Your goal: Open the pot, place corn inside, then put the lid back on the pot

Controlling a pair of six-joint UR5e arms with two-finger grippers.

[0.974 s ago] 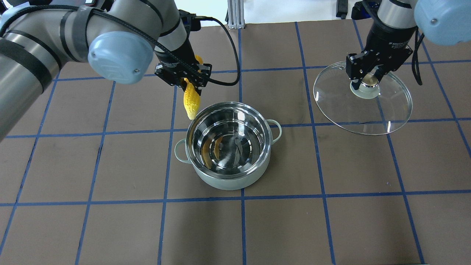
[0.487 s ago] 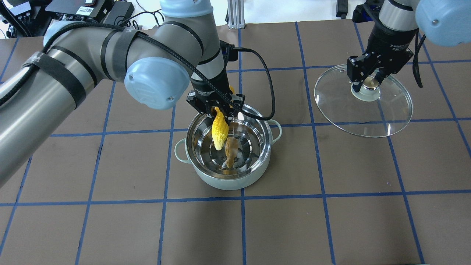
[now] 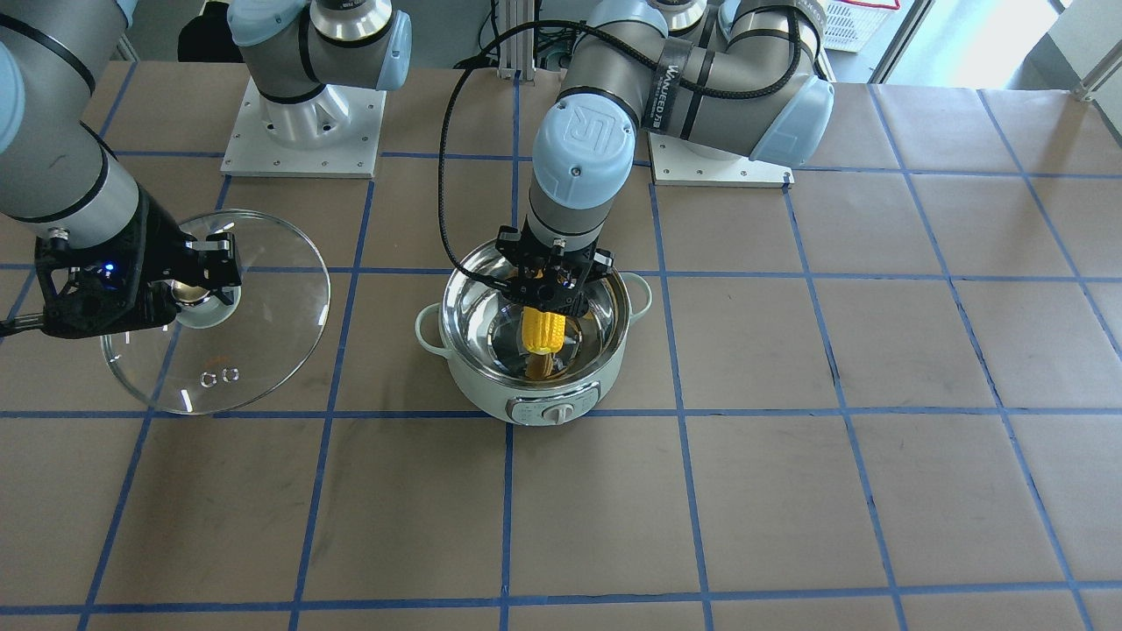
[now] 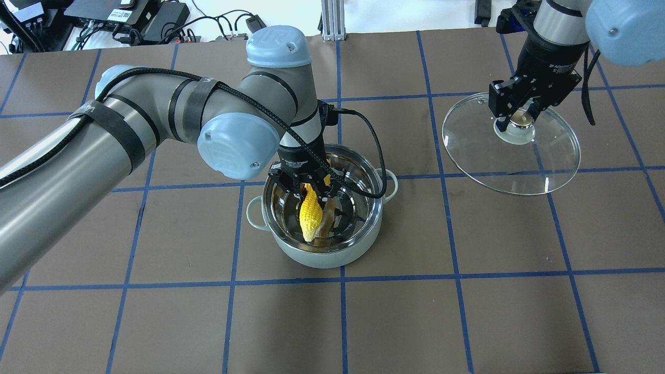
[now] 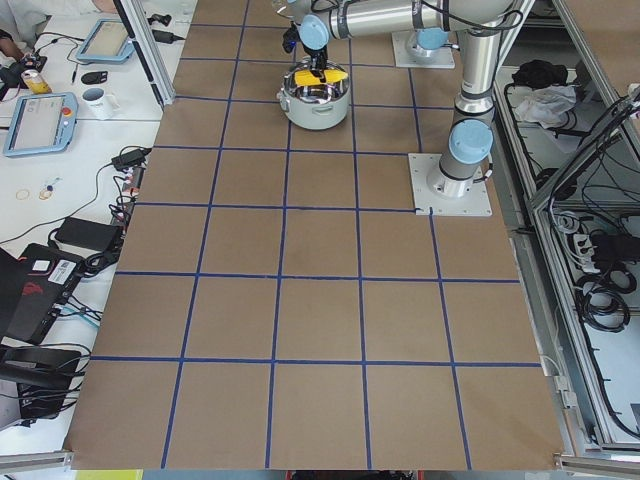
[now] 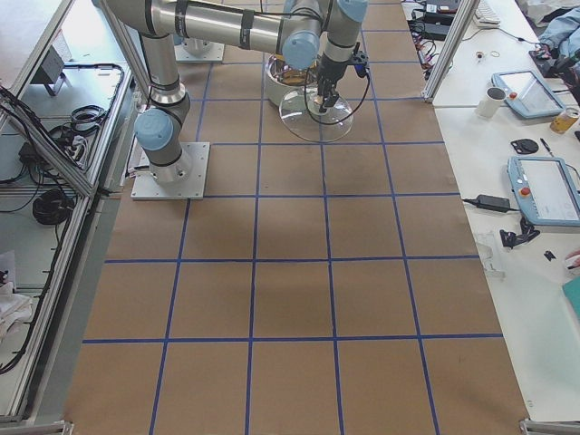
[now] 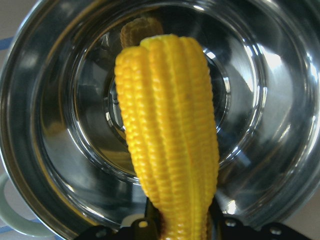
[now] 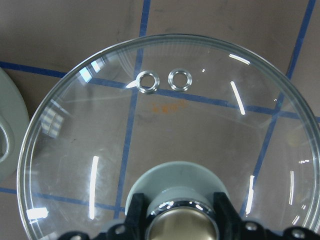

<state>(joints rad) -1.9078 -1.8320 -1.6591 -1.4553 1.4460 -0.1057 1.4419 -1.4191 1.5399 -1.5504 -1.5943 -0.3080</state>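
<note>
Corn (image 4: 309, 218) dangles tip-down in the pot (image 4: 322, 258), pinched by left jaws. Dropped upright, it might lean out and block the lid (image 4: 545, 166), which right jaws clamp.

Yellow corn (image 4: 309, 218) tip-down inside open mint pot (image 4: 322, 257), steel int.; clear glass lid (image 4: 511, 156) well apart, knob up

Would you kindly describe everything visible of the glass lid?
The lid is a round, clear glass dome with a thin glass rim, two small vent holes near one edge, and a pale green knob base topped by a shiny beige ball. The right gripper is shut on that knob, holding the lid knob up beside the pot, apart from it. Its rim is clear of the table.
</note>
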